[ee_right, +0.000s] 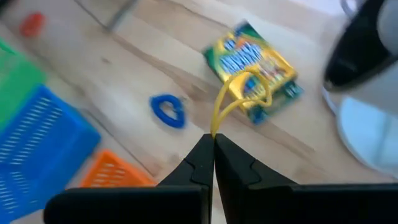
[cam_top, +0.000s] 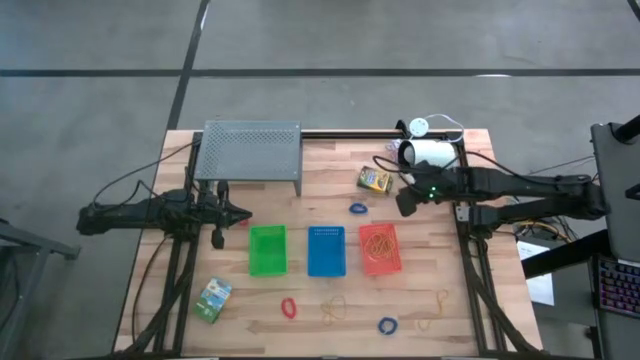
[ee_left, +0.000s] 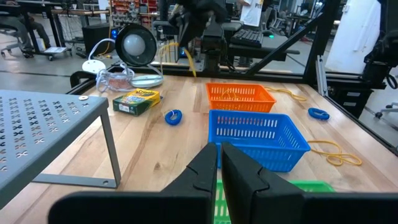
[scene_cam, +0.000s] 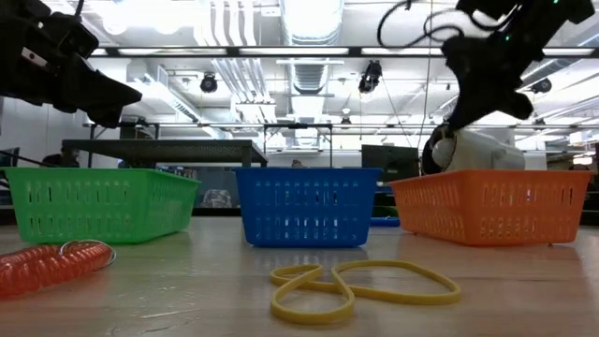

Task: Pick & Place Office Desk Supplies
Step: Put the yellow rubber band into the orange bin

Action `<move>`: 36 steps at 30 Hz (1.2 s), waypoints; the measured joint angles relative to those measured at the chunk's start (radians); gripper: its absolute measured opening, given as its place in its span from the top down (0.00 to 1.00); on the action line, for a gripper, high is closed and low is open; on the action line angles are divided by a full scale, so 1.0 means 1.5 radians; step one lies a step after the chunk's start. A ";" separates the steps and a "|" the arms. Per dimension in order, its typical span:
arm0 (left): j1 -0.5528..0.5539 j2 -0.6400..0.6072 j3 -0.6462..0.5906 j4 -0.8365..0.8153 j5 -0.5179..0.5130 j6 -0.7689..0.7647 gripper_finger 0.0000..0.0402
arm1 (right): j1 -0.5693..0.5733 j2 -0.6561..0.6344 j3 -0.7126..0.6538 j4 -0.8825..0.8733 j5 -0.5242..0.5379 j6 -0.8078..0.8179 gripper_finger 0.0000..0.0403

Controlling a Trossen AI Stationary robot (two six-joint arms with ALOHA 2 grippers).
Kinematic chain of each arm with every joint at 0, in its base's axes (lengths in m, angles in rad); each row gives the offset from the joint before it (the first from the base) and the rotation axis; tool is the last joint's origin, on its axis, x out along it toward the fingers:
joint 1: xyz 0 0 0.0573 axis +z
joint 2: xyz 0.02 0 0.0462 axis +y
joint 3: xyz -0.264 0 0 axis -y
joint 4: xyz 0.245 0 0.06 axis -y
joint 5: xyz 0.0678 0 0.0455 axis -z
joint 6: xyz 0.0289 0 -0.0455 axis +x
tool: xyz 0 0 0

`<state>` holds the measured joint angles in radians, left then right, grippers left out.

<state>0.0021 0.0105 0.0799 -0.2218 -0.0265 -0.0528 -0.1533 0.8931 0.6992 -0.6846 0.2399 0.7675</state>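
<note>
So the right tool (ee_right: 213, 138) has its fingers pressed together on a thin yellow rubber band (ee_right: 239, 93), which dangles in a loop off the tips. It's up in the air just beyond the orange plastic basket (cam_top: 380, 248), on the side toward the white cylindrical lamp thing (cam_top: 428, 153). My guess is it's carrying the band over for a drop, since that basket already has bands in it.

The three baskets sit in a row mid-desk, the blue plastic basket (cam_top: 326, 250) next to the orange one and the green plastic basket (cam_top: 267, 250) past that (looks like sort-by-type).

The left tool (cam_top: 238, 213) is closed on nothing, parked in the air beyond the green basket, far from the orange one, near the grey perforated metal rack (cam_top: 250, 150). It seems to be just waiting.

Still loose on the wooden desk (cam_top: 330, 170): a yellow-green crayon box (cam_top: 375, 180) and a small blue elastic loop (cam_top: 358, 209) close behind the orange basket, and in front of the row another crayon box (cam_top: 212, 299), a red elastic loop (cam_top: 289, 307), a second blue loop (cam_top: 387, 324) and more yellow bands (cam_top: 333, 310).
</note>
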 joint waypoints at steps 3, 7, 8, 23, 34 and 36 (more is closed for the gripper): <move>0.000 0.000 0.000 0.000 0.000 0.000 0.93 | 0.014 -0.022 0.000 0.031 0.000 -0.023 0.98; 0.000 0.000 0.000 0.000 0.000 0.000 0.93 | 0.036 -0.050 0.000 0.070 -0.001 -0.063 0.98; 0.000 0.000 0.000 0.000 0.000 0.000 0.93 | 0.042 -0.056 0.000 0.076 -0.001 -0.071 0.98; 0.000 0.000 0.000 0.000 0.000 0.000 0.93 | 0.153 -0.070 0.000 0.137 -0.058 -0.234 0.98; 0.000 0.000 0.000 0.000 0.000 0.000 0.93 | 0.219 -0.002 0.000 0.152 -0.092 -0.300 0.98; 0.000 0.000 0.000 0.000 0.000 0.000 0.93 | 0.227 0.014 0.000 0.151 -0.096 -0.299 0.98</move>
<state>0.0019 0.0105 0.0797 -0.2214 -0.0263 -0.0528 0.1869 0.9141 0.6998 -0.4583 0.0958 0.3188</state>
